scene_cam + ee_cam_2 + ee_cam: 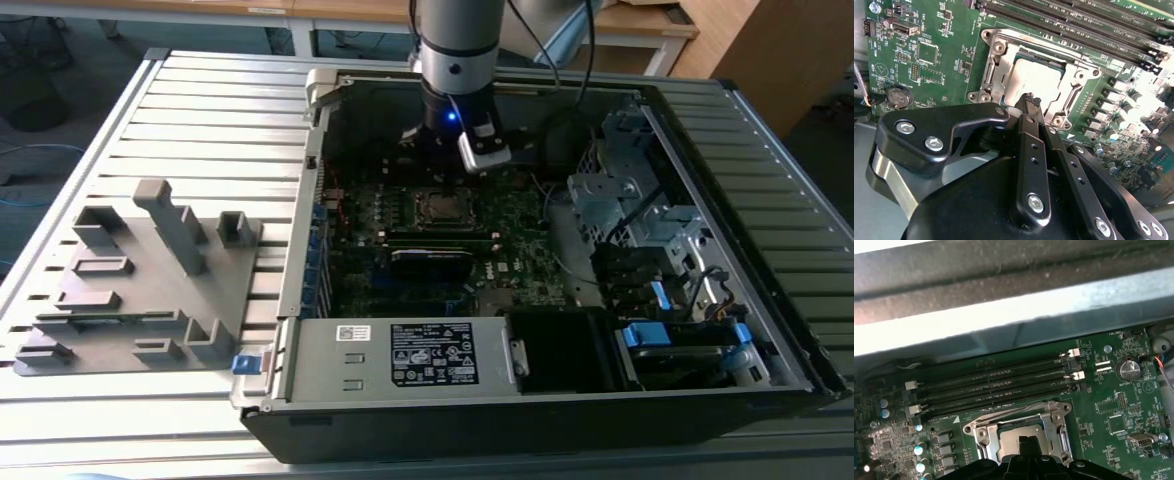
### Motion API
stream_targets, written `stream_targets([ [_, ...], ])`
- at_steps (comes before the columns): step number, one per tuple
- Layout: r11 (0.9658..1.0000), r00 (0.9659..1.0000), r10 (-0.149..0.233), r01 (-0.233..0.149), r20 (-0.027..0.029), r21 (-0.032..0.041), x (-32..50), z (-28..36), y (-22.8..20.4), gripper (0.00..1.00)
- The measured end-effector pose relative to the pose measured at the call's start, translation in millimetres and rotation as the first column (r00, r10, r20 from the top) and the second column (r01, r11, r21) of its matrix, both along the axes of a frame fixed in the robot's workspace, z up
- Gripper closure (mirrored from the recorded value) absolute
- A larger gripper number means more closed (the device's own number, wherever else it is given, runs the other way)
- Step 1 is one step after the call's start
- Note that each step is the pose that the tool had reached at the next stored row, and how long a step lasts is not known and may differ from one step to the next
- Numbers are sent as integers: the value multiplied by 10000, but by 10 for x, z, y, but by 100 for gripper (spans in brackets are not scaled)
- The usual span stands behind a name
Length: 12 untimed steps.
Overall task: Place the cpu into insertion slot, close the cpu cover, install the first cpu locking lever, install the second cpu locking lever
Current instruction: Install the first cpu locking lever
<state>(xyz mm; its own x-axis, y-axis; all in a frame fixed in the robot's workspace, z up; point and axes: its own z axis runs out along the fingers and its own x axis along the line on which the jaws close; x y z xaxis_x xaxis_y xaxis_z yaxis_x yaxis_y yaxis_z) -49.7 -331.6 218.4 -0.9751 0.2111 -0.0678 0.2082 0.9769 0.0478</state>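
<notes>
The cpu (1036,80) lies flat in the insertion slot (445,207) on the green board, its dull silver top showing through the cut-out of the cpu cover (1076,67). The cover lies down over the chip. In both wrist views my gripper (1028,101) hangs just above the near edge of the socket, shut, with nothing between its black fingers. The first wrist view shows the cover (1054,427) framing the chip, with the gripper (1027,441) over it. In the exterior view the gripper (447,168) reaches down into the open computer case, above the back of the socket.
Several long black memory slots (994,385) run beside the socket, close to the case wall (1004,310). A grey fixture plate (134,270) sits at the exterior view's left. A labelled power supply (427,355) and a drive cage (641,220) crowd the case.
</notes>
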Motion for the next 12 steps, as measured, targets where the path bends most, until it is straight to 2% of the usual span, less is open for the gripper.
stream_targets([
  [7, 10000, 10000, 23, -23, 0, 1, 0, -1, -96, 89],
  [12, 10000, 10000, 25, -25, -1, -2, -1, 3, -119, 89],
])
